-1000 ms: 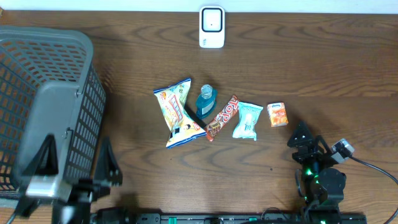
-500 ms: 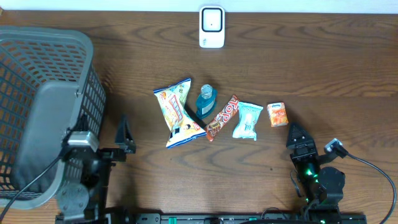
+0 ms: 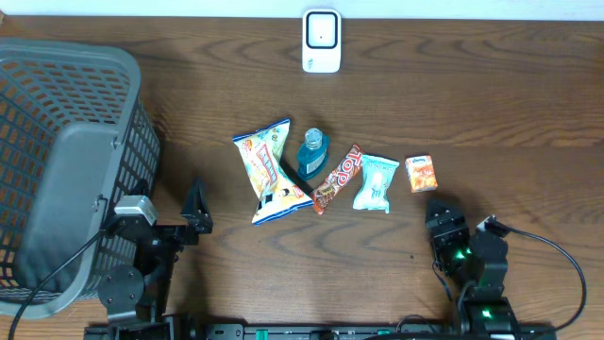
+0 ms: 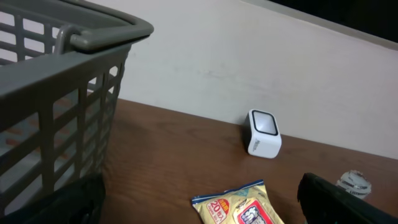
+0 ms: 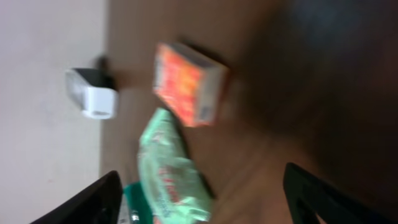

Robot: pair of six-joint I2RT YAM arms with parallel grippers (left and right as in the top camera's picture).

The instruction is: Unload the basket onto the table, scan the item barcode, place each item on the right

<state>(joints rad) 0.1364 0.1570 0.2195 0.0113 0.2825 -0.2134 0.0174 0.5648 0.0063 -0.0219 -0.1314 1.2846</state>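
Table: dark wood, visible grain, satin
Basket: grey matt plastic mesh
Scanner: white glossy plastic
Snack bag: shiny printed film

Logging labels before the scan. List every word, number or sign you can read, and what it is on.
"20": red badge on the yellow snack bag, left wrist view; its other print is too small.
Bold white letters on the red candy bar: too blurred to read.
Nothing legible on the green packet, orange box, blue bottle or white scanner.

Basket blocks left side; bare table between scanner and tight-packed snack row.
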